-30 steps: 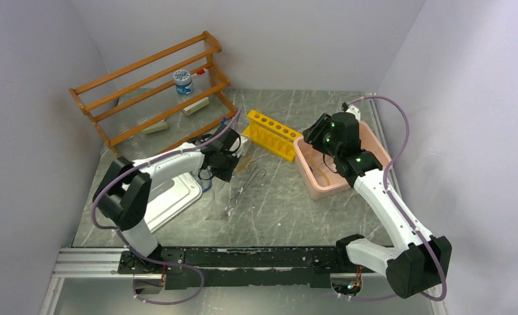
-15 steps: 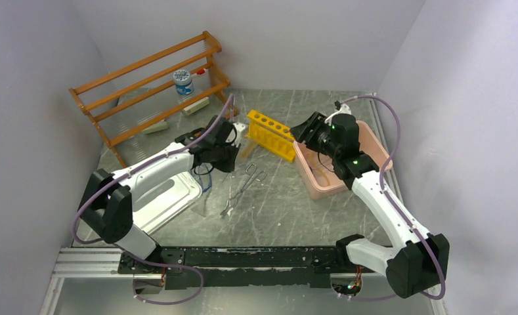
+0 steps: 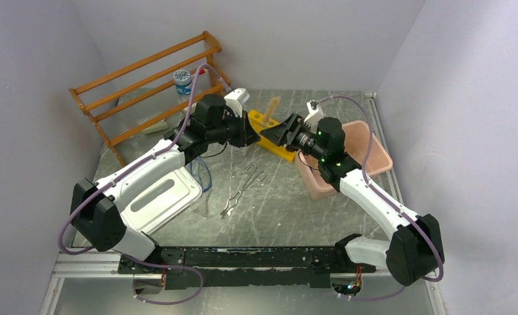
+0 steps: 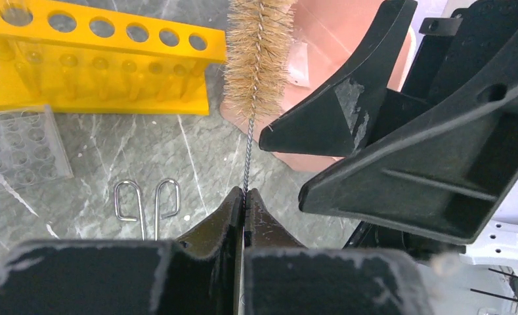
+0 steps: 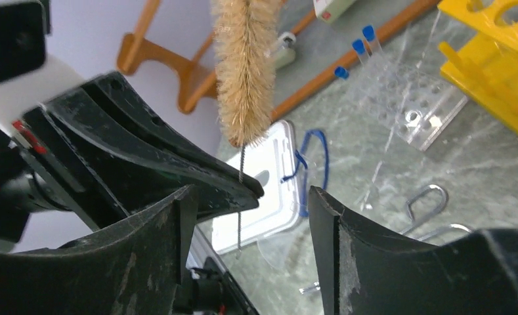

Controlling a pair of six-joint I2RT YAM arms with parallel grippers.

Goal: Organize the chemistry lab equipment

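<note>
My left gripper [image 4: 244,195] is shut on the twisted wire handle of a tan bristle brush [image 4: 256,52] and holds it upright above the table. In the top view the brush [image 3: 271,106] stands over the yellow tube rack [image 3: 286,153], between my left gripper [image 3: 259,129] and my right gripper [image 3: 274,136]. My right gripper [image 5: 251,193] is open and empty, its jaws just short of the wire below the brush [image 5: 245,65], not touching it. Metal tweezers [image 3: 243,187] lie on the table. A blue cord loop [image 3: 203,176] lies by the white tray [image 3: 161,197].
A pink basin [image 3: 361,141] sits at the right behind my right arm. The wooden shelf rack [image 3: 144,72] with a blue-lidded jar [image 3: 182,82] stands at the back left. A clear well plate [image 4: 16,151] with blue-capped tubes [image 5: 364,39] lies near the yellow rack [image 4: 98,59].
My left gripper has risen and moved back and right with the brush. My right gripper has swung left from over the pink basin to face the brush.
</note>
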